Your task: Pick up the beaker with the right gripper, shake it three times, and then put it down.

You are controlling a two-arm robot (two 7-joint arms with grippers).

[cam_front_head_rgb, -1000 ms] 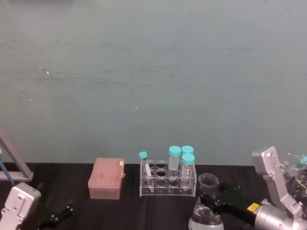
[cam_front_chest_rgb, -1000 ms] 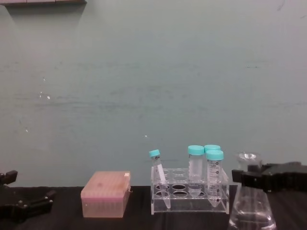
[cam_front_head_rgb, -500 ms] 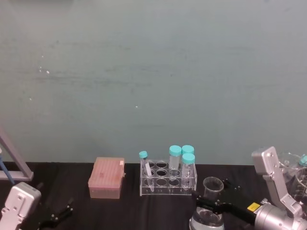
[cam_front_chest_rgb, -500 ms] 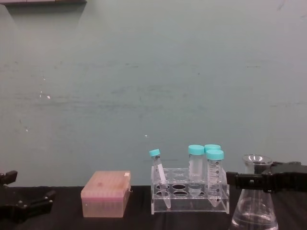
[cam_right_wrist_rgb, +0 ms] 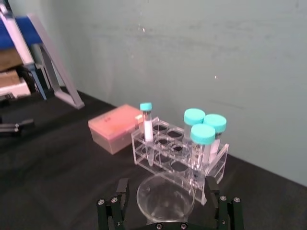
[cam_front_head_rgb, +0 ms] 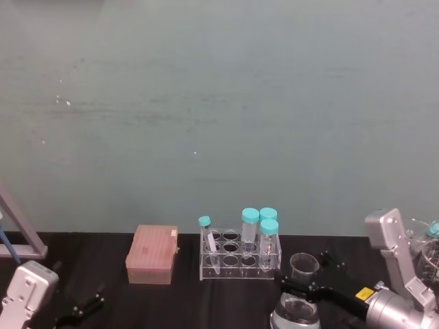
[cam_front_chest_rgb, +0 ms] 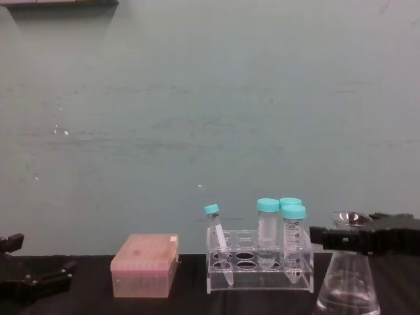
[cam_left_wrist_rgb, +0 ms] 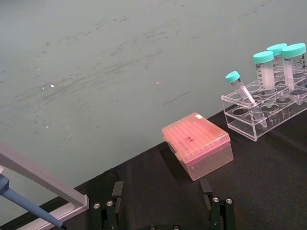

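1. Table (cam_front_head_rgb: 158, 301): black top, bearing everything below.

2. Right gripper (cam_front_chest_rgb: 357, 237): black claw, right of the tube rack, its fingers apart either side of the beaker's neck in the right wrist view; whether they have fully let go cannot be told.

3. Left gripper (cam_left_wrist_rgb: 163, 213): parked low, well to the left of the tube rack, fingers apart, holding nothing.

4. Beaker (cam_front_head_rgb: 300, 301): clear conical flask, just right of the tube rack and nearer the robot, upright; its base appears to be on or just above the table. Rim (cam_right_wrist_rgb: 165, 196) sits between the right claw's fingers.

5. Pink tip box (cam_front_head_rgb: 151, 255): left of the tube rack, near it, not touching.

6. Tube rack (cam_front_head_rgb: 240, 258): clear plastic, the landmark; three upright teal-capped tubes (cam_front_chest_rgb: 283, 226) at its right end, one slimmer tilted tube (cam_front_chest_rgb: 216, 236) at its left.

Risk: the flask stands close to the rack. A finger catching the flared rim on withdrawal could tip the glass into the tubes, or drop it if the base is not fully seated.

Change: a second ago the claw showed shut on the neck with the flask tilted; now the flask is upright, slightly farther right of the rack, and the fingers stand wider.
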